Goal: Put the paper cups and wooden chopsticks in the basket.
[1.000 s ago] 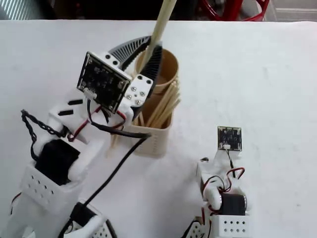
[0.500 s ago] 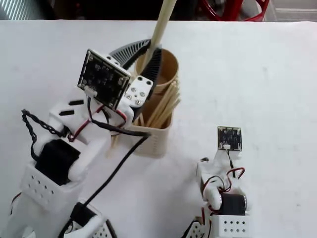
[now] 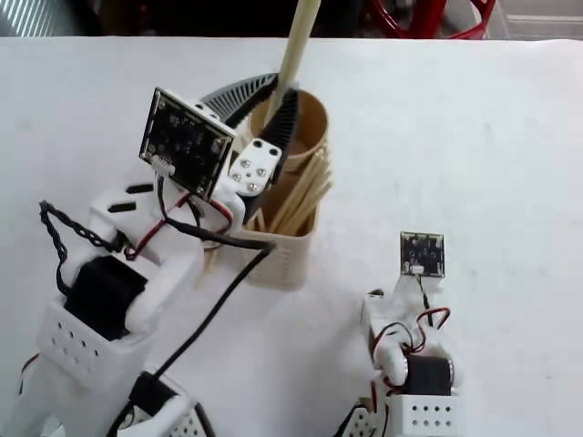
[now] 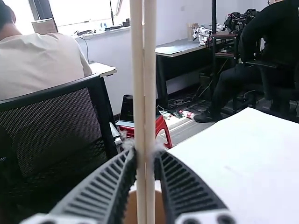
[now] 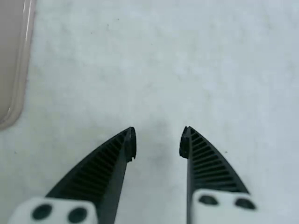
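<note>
While the left pincer (image 4: 145, 156) clamps the chopsticks (image 4: 143, 70) upright over the basket (image 3: 282, 259), insertion is in hand. Next: lower, then release. The right pincer (image 5: 158, 142) stands parted, holding nothing.

Smooth matt wooden chopsticks (image 4: 142, 70); ribbed matt plastic left claw (image 4: 145, 155)

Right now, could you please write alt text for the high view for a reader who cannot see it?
The left end effector grips a chopstick pair upright over a cup standing in a basket with other chopsticks, on a white table. The right arm sits at the lower right.
</note>
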### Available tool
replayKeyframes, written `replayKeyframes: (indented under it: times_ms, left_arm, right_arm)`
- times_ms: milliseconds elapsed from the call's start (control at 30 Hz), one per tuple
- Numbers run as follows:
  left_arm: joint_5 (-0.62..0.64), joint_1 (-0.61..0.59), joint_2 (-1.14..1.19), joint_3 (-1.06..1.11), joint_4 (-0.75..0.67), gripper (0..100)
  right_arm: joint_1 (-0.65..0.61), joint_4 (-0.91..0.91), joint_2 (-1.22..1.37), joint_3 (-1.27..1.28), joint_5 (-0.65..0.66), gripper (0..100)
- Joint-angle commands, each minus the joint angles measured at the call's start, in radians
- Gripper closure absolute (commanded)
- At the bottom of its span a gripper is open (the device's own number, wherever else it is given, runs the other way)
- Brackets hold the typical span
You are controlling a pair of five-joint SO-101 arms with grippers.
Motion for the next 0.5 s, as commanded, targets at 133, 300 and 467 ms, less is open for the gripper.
replayKeyframes:
  times_ms: [133,300,467]
  left_arm:
    - [0.011,0.002,0.005,-0.04,0.035,88]
    - [0.011,0.002,0.007,-0.038,0.035,88]
    - [0.006,0.002,0.004,-0.035,0.037,88]
  right_arm:
    - [-0.002,0.007,-0.01,0.009,0.008,83.9]
    - [-0.002,0.007,-0.01,0.009,0.008,83.9]
    - [-0.002,0.007,-0.01,0.009,0.008,83.9]
